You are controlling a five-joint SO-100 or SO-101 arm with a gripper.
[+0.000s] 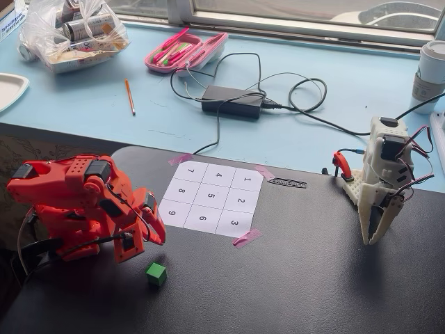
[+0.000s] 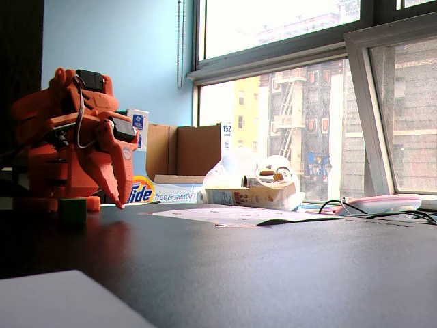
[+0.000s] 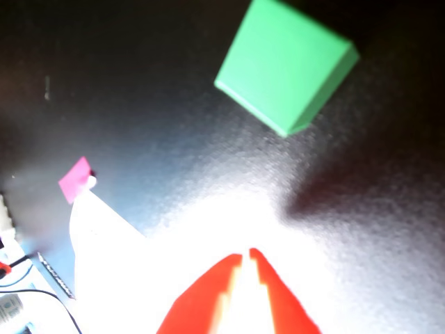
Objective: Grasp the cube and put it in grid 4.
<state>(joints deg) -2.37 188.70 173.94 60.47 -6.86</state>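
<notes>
The green cube [image 1: 156, 273] sits on the black table in front of the orange arm. It is off the numbered sheet. My orange gripper [image 1: 158, 238] points down just above the table, a short way behind the cube, with its jaws together and nothing between them. In the wrist view the cube [image 3: 285, 66] lies ahead of the gripper [image 3: 245, 255], apart from it. In the low fixed view the cube [image 2: 72, 209] is left of the gripper [image 2: 119, 203]. Grid 4 [image 1: 219, 175] is the top middle cell of the white sheet and holds nothing.
Pink tape scraps [image 1: 246, 238] hold the sheet's corners. A white arm [image 1: 382, 182] stands at the table's right. Behind the black table, the blue surface holds a power brick with cables [image 1: 231, 101], a pink case [image 1: 184, 51] and a plastic bag [image 1: 73, 31].
</notes>
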